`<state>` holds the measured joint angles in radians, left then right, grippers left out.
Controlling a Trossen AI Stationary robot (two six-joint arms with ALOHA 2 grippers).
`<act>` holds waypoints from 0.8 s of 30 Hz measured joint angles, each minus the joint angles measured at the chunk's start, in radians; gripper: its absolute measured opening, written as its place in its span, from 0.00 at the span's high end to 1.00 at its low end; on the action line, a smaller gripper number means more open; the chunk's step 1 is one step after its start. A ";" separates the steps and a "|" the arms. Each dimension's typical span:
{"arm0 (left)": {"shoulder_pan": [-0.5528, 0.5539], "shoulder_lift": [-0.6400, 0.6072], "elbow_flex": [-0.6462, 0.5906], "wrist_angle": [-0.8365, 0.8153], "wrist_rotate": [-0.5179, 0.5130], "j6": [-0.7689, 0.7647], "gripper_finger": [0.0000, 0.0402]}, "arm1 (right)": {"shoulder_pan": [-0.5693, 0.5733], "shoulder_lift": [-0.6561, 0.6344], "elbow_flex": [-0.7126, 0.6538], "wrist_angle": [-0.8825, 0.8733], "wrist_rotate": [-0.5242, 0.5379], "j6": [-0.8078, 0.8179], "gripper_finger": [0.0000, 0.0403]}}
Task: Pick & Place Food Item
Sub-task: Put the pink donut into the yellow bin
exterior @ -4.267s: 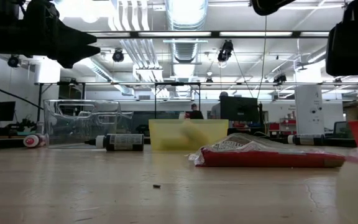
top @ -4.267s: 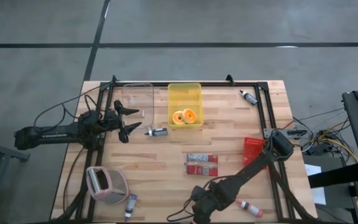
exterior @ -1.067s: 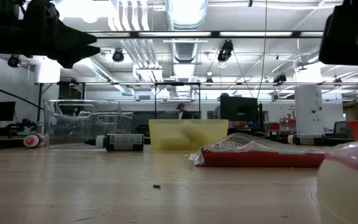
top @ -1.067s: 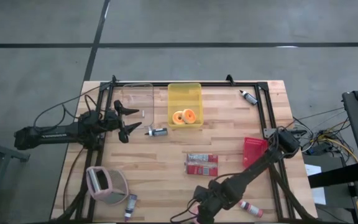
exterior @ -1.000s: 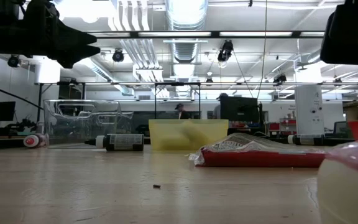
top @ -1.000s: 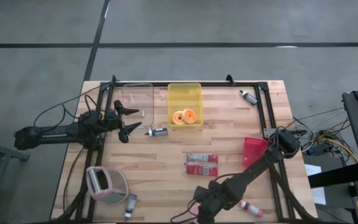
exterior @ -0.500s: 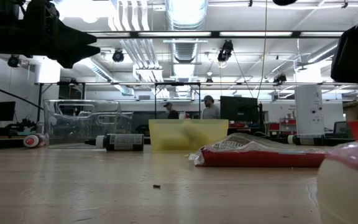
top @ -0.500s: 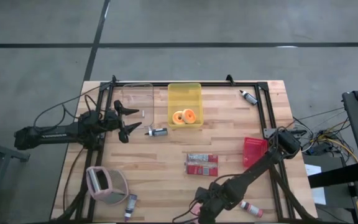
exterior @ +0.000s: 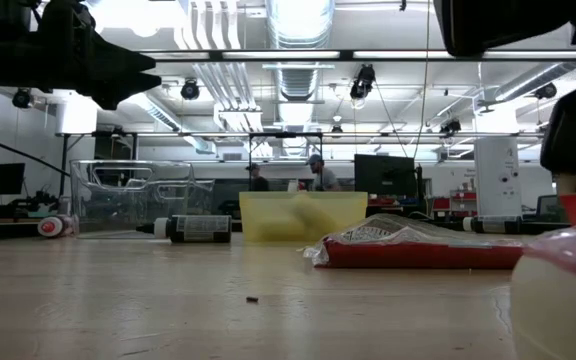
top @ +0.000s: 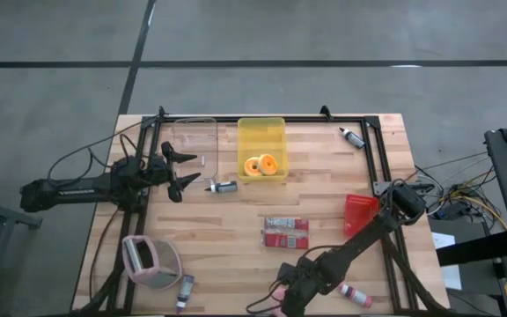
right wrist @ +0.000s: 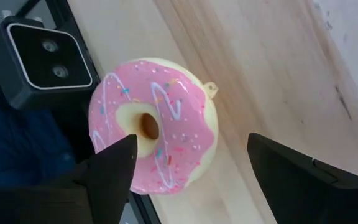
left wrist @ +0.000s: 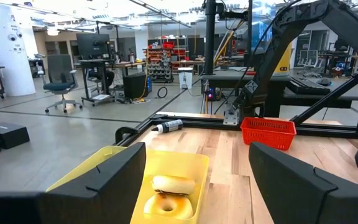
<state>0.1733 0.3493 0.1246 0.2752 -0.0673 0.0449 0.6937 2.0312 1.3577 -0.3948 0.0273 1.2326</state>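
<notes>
The pink-frosted donut point(right wrist: 153, 126) lies flat at the table's near edge – not yet gripped – with the right gripper point(right wrist: 191, 163) spread wide above it, so pick and placement remain; the left gripper point(top: 180, 170) waits wide open near the yellow bin point(top: 261, 130).

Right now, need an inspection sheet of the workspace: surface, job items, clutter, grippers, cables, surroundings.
Surface: wooden table with a black frame.
Job's things: pink-frosted donut lying at the near table edge beside a small camera; yellow bin holding two orange donuts.
Clutter: clear container, red basket, flat red packet, several small bottles, a pink-rimmed container.
Grippers: left gripper open, hovering by the clear container; right gripper open, above the pink-frosted donut, not gripping it.
Cables: bundle off the table's right side; more along the left arm.
Surroundings: workshop; two people far behind the table.
</notes>
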 joint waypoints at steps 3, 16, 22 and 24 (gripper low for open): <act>0.000 0.000 0.000 0.000 0.000 0.000 0.28 | 0.000 0.000 -0.026 0.046 0.000 0.015 0.26; 0.000 0.000 0.000 0.000 0.000 0.000 0.28 | -0.001 -0.001 -0.062 0.094 0.003 0.022 0.31; 0.000 0.000 0.000 0.000 0.000 0.000 0.28 | -0.002 -0.001 -0.062 0.092 0.003 0.022 0.35; 0.000 0.000 0.000 0.000 0.000 0.000 0.28 | -0.002 -0.001 -0.062 0.092 0.003 0.022 0.36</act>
<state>0.1730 0.3492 0.1246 0.2751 -0.0672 0.0450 0.6915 2.0300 1.2953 -0.3027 0.0299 1.2541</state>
